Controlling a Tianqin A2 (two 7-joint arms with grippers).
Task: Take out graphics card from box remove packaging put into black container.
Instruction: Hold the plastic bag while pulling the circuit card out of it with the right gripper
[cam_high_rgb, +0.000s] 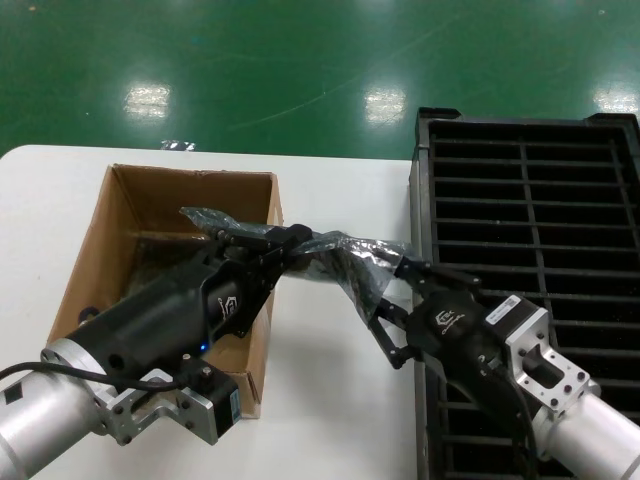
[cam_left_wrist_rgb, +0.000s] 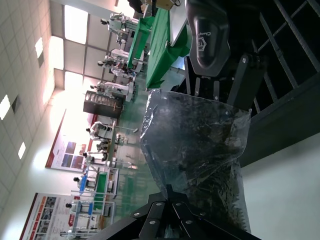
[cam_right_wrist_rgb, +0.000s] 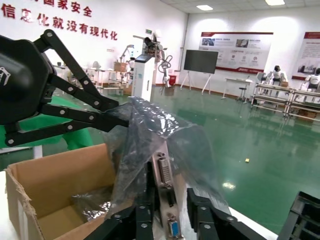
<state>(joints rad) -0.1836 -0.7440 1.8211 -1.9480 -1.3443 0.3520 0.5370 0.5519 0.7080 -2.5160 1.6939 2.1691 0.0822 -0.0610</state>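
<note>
**Both grippers on the bagged card, held between box and tray**

Your right gripper (cam_right_wrist_rgb: 167, 217) has its fingers opening slightly around the graphics card (cam_right_wrist_rgb: 165, 175); in the right wrist view you see the silver bracket with its white and blue ports standing upright between the pads. The packaging (cam_high_rgb: 345, 258) is draped loosely over the card and stretches toward your left gripper (cam_high_rgb: 290, 240), whose fingers are pinched shut on the middle of the bag. In the left wrist view that bag (cam_left_wrist_rgb: 195, 150) hangs crinkled and translucent, with dark contents behind the film.

You are holding the bundle in the air above the white table (cam_high_rgb: 330, 400), in the gap between the two containers and touching neither.

On your left sits the box (cam_high_rgb: 110, 240), open at the top, its walls plain brown. Inside, against the floor of it, you can make out another crinkled plastic bag (cam_right_wrist_rgb: 92, 205); what that bag holds cannot be told.

On your right lies the black container (cam_high_rgb: 530, 200), its ribs forming rows of narrow slots. The slots that show look dark; whether anything sits in them cannot be told
</note>
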